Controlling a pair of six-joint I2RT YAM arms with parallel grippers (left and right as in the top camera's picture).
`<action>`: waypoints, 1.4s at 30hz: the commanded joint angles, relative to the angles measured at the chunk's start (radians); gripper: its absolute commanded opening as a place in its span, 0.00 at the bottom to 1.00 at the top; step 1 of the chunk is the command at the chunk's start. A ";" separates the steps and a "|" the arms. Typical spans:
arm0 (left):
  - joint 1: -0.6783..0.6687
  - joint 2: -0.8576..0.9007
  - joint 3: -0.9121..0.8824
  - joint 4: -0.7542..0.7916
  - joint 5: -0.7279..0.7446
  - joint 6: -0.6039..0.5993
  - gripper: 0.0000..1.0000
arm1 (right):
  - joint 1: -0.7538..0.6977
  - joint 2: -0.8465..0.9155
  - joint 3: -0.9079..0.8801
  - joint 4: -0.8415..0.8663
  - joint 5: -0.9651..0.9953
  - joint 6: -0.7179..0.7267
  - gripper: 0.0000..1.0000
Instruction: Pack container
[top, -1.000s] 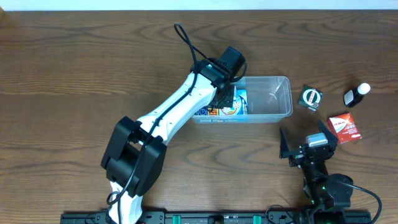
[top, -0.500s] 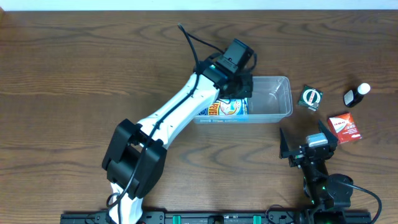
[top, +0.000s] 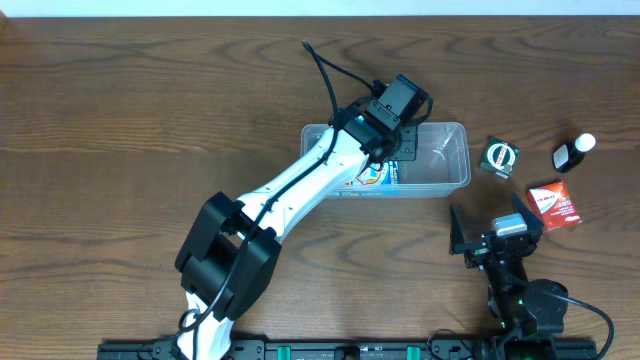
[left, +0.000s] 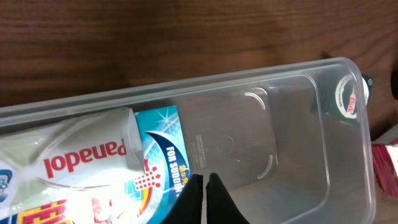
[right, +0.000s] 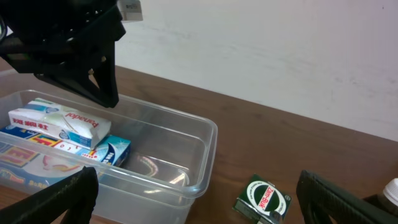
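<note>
The clear plastic container (top: 448, 168) lies at the table's middle right; it also shows in the left wrist view (left: 348, 155) and the right wrist view (right: 186, 163). Its left half holds a white Panadol box (left: 74, 158) (right: 59, 121) and a blue box (left: 165, 149) (right: 112, 151). Its right half is bare. My left gripper (left: 204, 198) is shut and empty, hovering above the container's middle, over the blue box's edge (top: 392, 150). My right gripper (right: 196, 199) is open and empty, raised at the front right (top: 495, 235), apart from everything.
A green-and-white round-label box (top: 499, 158) (right: 264, 198) lies right of the container. A small black bottle with a white cap (top: 573, 152) and a red box (top: 553, 204) lie further right. My left arm (top: 300, 190) stretches across the table's middle.
My left gripper has moved right along the container, from over the boxes at its left end to its middle. The right arm has not moved.
</note>
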 joint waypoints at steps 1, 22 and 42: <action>-0.003 0.042 0.023 0.008 -0.037 -0.005 0.06 | 0.009 -0.003 -0.002 -0.004 0.002 0.008 0.99; -0.003 0.114 0.022 0.056 -0.214 0.006 0.06 | 0.009 -0.003 -0.002 -0.004 0.002 0.008 0.99; 0.022 0.141 0.022 0.018 -0.218 0.060 0.06 | 0.009 -0.003 -0.002 -0.004 0.002 0.008 0.99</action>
